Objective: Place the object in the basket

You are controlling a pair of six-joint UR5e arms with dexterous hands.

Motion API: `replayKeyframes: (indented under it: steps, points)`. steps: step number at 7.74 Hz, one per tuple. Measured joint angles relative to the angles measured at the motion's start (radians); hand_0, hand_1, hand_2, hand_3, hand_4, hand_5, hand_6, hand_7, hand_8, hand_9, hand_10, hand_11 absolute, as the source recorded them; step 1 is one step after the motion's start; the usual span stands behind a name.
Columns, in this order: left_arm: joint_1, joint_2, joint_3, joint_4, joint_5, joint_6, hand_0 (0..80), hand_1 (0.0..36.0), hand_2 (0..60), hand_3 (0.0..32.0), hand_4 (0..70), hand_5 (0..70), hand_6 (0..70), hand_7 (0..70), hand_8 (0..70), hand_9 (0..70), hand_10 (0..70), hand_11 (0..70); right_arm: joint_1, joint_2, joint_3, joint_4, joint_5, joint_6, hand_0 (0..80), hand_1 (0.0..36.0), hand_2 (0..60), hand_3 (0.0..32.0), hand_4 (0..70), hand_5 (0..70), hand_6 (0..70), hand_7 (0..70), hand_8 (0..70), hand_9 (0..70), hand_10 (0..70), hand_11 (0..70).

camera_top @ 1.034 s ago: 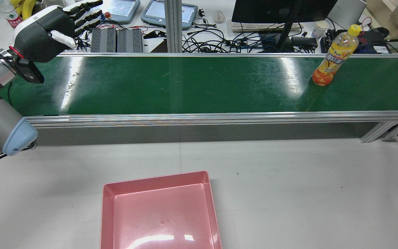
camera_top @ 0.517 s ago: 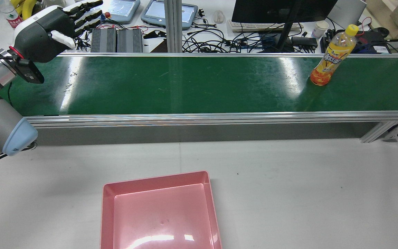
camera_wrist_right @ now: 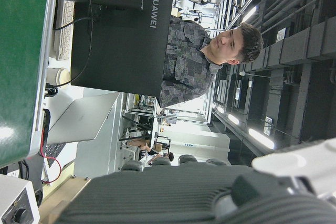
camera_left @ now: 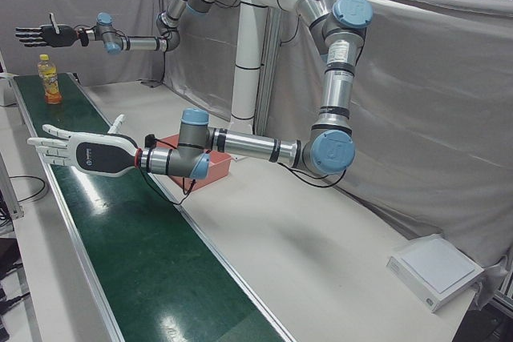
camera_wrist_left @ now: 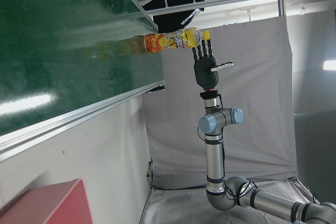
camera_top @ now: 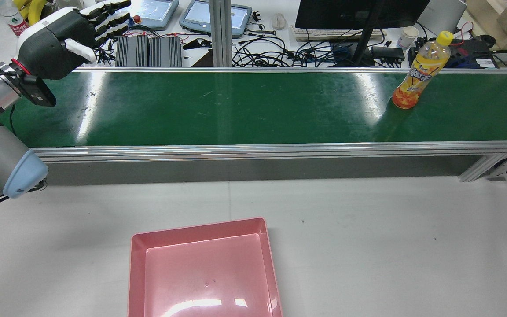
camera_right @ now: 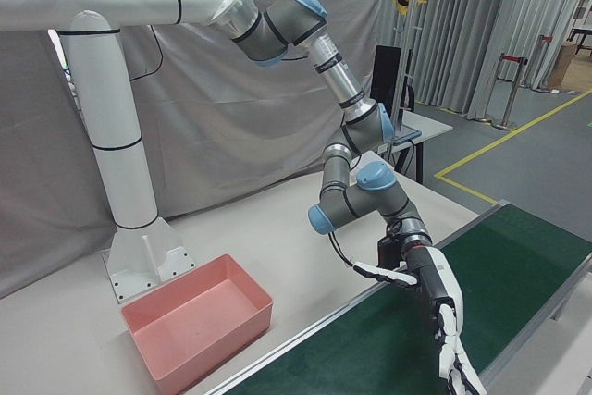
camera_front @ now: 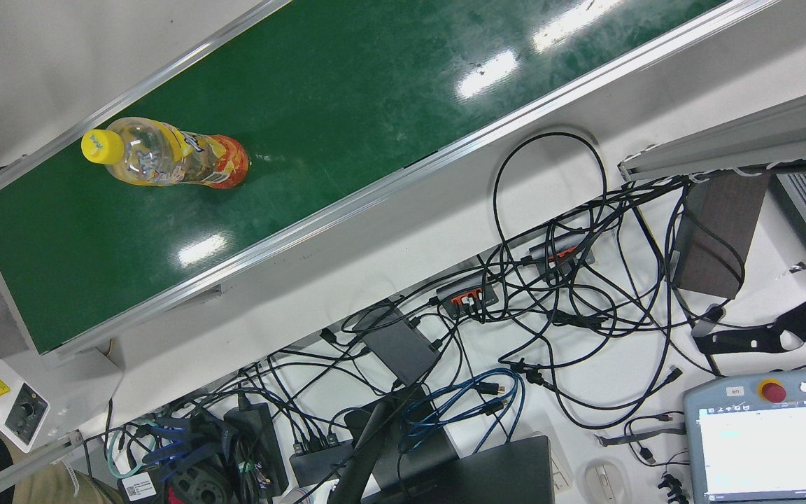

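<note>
With the bottle upright at the belt's far right, both hands empty and fingers spread, left hand and right hand await the grasp, then transfer to the pink basket.

One bottle is standing on the single green conveyor belt. One pink basket is sitting on the table. Two robot hands are showing: the left hand and the right hand. Two teach pendants are lying beyond the belt, beside one monitor.
</note>
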Motion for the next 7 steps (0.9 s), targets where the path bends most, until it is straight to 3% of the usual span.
replayKeyframes:
  steps: [7]
  points:
    - [0.000,0.000,-0.001,0.000,-0.001,0.000,52.0,2.8,0.0,2.2,13.8,13.6,0.8,0.0,6.4,7.0,5.2,8.5,0.000,0.000,0.000,0.000,0.000,-0.001,0.0,0.0,0.0,0.0,0.0,0.0,0.0,0.0,0.0,0.0,0.0,0.0]
